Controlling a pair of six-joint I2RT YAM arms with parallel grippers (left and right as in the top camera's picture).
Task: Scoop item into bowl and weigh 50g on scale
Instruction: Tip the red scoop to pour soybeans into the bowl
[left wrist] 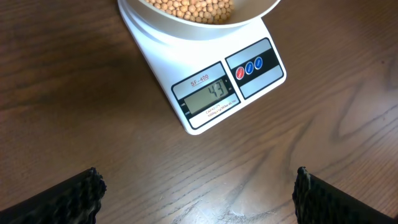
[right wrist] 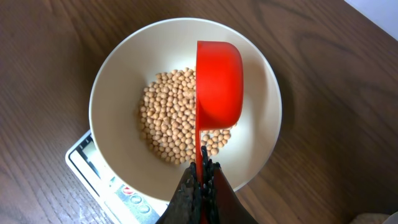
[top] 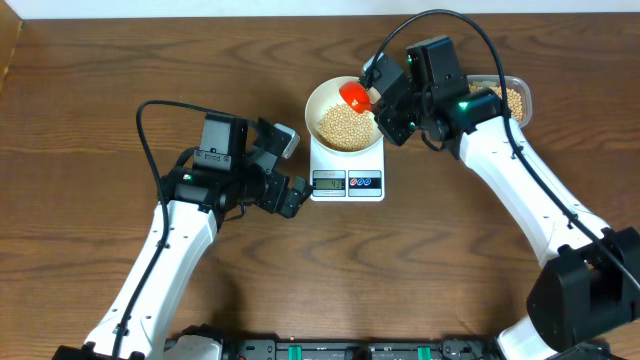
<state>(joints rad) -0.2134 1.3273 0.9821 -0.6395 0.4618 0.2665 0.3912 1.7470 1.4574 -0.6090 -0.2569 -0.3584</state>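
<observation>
From overhead we are looking straight down at the whole dark brown wooden table (top: 90, 230) from well above. At the left wrist we are looking down and forward, low and close, onto the small white rectangular digital scale (left wrist: 205, 81). At the right wrist we are looking nearly straight down, very close, into the round plain white bowl (right wrist: 118, 74), the red plastic scoop (right wrist: 219, 81) filling the middle. All three views are sharing scale and bowl.
</observation>
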